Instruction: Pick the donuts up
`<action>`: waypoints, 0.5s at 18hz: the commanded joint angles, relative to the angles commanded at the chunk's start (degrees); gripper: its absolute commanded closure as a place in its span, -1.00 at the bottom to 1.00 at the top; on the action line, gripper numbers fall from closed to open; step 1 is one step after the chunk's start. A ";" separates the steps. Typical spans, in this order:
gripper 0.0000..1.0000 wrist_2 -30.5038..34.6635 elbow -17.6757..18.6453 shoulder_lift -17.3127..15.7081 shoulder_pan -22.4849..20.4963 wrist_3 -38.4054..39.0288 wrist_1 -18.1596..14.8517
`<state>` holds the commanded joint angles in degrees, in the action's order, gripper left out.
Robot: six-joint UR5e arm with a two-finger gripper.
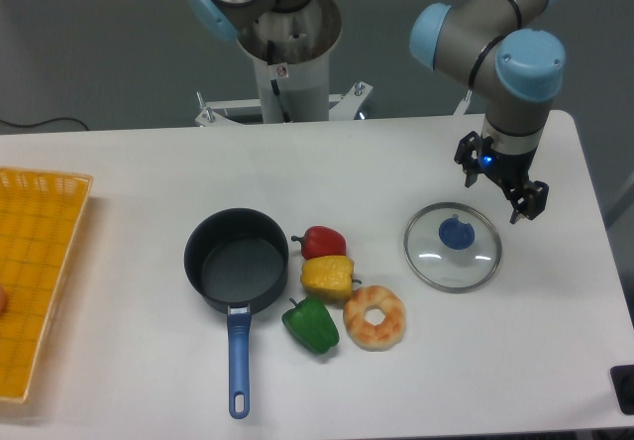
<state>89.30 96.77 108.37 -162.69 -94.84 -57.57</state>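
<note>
Grey-and-blue jointed arm (490, 24) bent down from the top right of the frame, wrist pointing at the white table (119, 172). Black two-finger gripper (504, 184) hanging at right of centre, just above the upper right rim of the round glass lid with blue knob (453, 246); fingers spread apart, holding nothing. Orange-tan ring donut with pale cream glazing (374, 317) lying flat at lower centre, well apart from the gripper. Touching it at upper left, yellow toy pepper (328, 276); red toy pepper (322, 242) above that, green toy pepper (312, 324) to the donut's left. Dark saucepan with blue handle (236, 267) left of the peppers. Yellow mesh basket (35, 272) at far left edge.
</note>
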 joint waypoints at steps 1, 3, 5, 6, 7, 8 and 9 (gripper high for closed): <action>-1.00 0.00 0.00 0.00 0.00 0.09 -0.09; -1.00 -0.09 0.00 0.00 -0.09 0.09 -0.09; -1.00 -0.18 0.00 0.00 0.09 0.35 -0.17; -1.00 -0.18 0.35 0.00 0.09 1.22 -0.17; -1.00 -0.26 0.44 -0.09 0.09 3.06 -0.17; -1.00 -0.79 0.61 -0.09 0.26 5.34 -0.17; -1.00 -1.31 0.62 -0.09 0.52 7.63 -0.09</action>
<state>87.98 97.38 108.28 -162.16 -87.21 -57.66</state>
